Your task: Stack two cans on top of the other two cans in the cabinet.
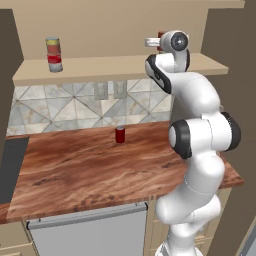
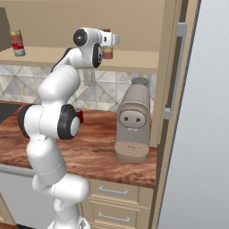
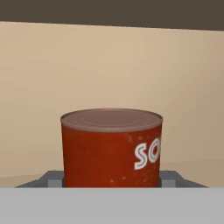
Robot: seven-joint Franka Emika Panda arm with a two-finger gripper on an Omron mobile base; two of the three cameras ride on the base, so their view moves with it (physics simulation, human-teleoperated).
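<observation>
On the tan shelf board of the one beige open-fronted wall cabinet (image 1: 120, 67), a stack of two cans stands at the left: a yellow-over-red can with a grey lid (image 1: 52, 45) on a red-over-white can. Two more cans show by the arm: an orange-red can with white lettering (image 3: 111, 148) above a yellow-and-red labelled can (image 2: 108, 53). One small crimson dark-topped can (image 1: 120, 134) stands on the wood-grain table (image 1: 90, 170), beside one beige coffee machine (image 2: 133, 125).
</observation>
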